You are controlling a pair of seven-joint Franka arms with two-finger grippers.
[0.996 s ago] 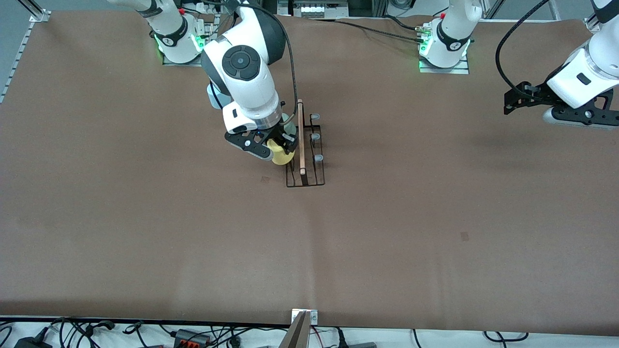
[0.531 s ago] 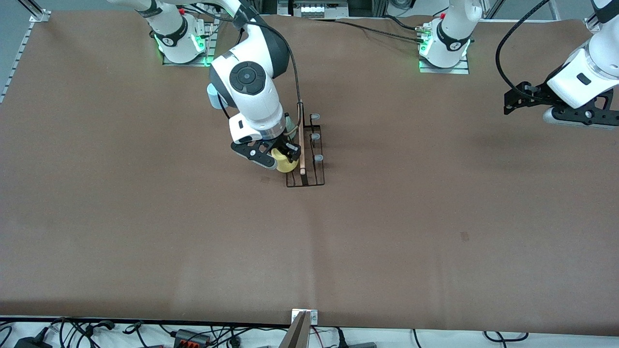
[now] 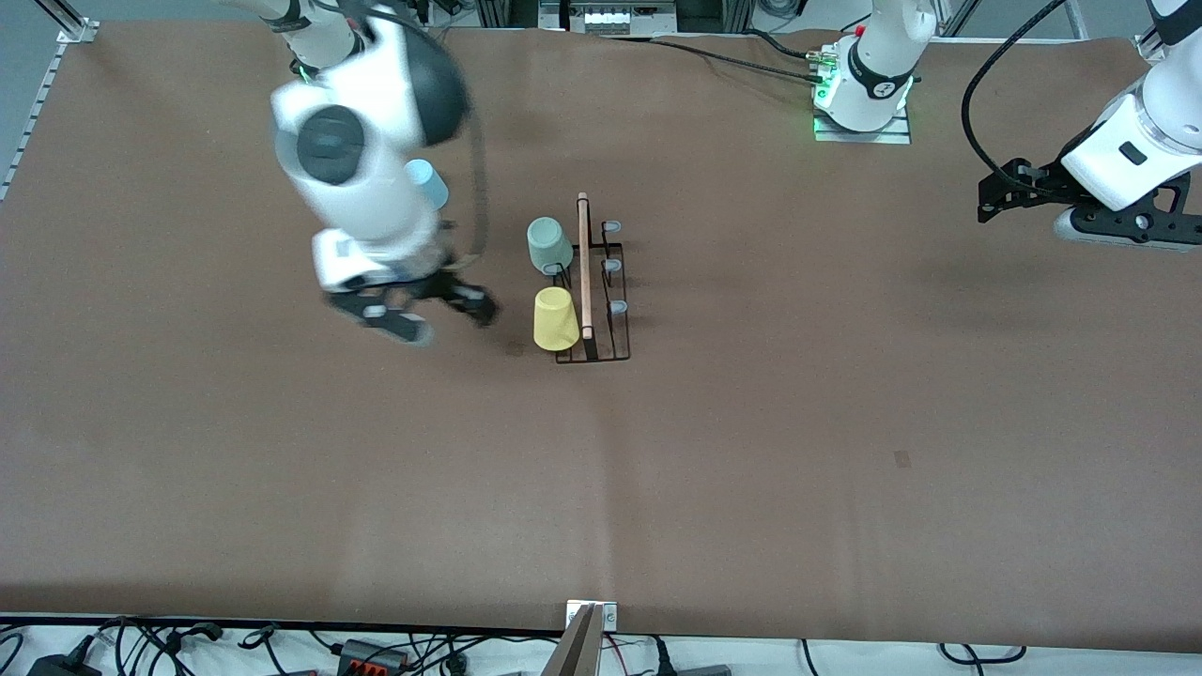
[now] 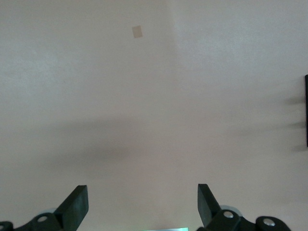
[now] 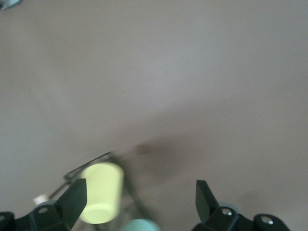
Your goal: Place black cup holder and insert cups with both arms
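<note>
The worktop (image 3: 751, 451) is a plain matte brown with a small darker square patch (image 3: 902, 459). The black cup holder (image 3: 593, 310) is thin black wire with a light wooden rod handle and pale grey peg tips; beside the right end effector (image 3: 427, 310) it carries a yellow cup (image 3: 554, 319) and a pale mint green cup (image 3: 548, 244), and a light blue cup (image 3: 428, 182) shows by the white right arm. Both arms are white with black joint caps and black cables, and the right end effector and the left end effector (image 3: 995, 202) are black.

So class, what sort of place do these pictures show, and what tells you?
Probably a robotics lab: two white arms bolted at their bases to a brown table, loose power cables along its edge, and aluminium framing.
</note>
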